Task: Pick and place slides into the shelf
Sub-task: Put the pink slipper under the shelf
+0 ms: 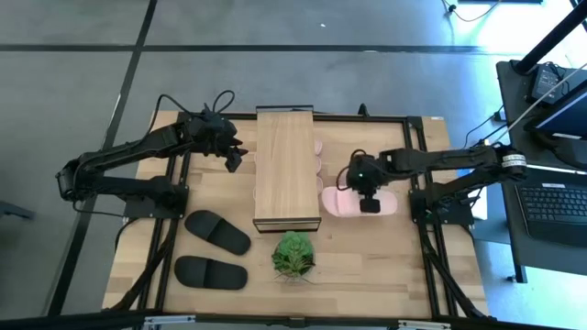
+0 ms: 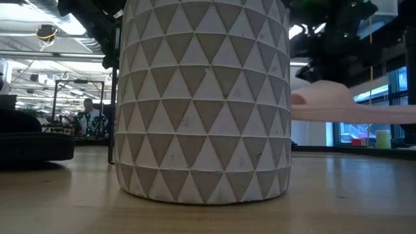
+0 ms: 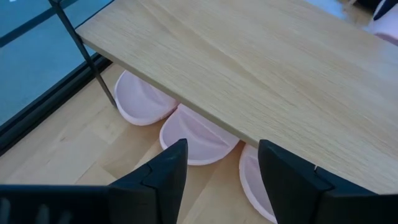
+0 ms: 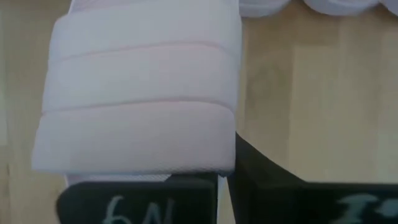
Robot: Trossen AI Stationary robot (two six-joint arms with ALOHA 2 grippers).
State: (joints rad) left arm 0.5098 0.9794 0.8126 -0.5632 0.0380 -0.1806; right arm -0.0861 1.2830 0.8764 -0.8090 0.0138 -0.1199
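Observation:
The light-wood shelf (image 1: 287, 170) stands mid-table. Three pale pink slides (image 3: 199, 134) lie on the tabletop under its plank, their rounded ends sticking out past its edge. My right gripper (image 1: 369, 203) is to the right of the shelf, shut on another pink slide (image 1: 353, 202), which shows above the table in the low view (image 2: 351, 104). My left gripper (image 1: 234, 158) hovers open at the shelf's left side (image 3: 221, 180), touching nothing. Two black slides (image 1: 217, 231) (image 1: 211, 272) lie flat on the near left of the table. My right gripper comes from above, pointing steeply down, and holds the pink slide by its wide strap (image 4: 140, 165), at the strap's edge nearest the fingers (image 4: 261, 180). The gripper's own body hides the exact contact. The slide hangs roughly level, lifted clear of the table.
A green plant (image 1: 293, 254) in a patterned white pot (image 2: 203, 97) stands just near of the shelf, between the black slides and the held slide. A dark frame (image 1: 422, 174) runs around the tabletop. Bare wood lies at the near right.

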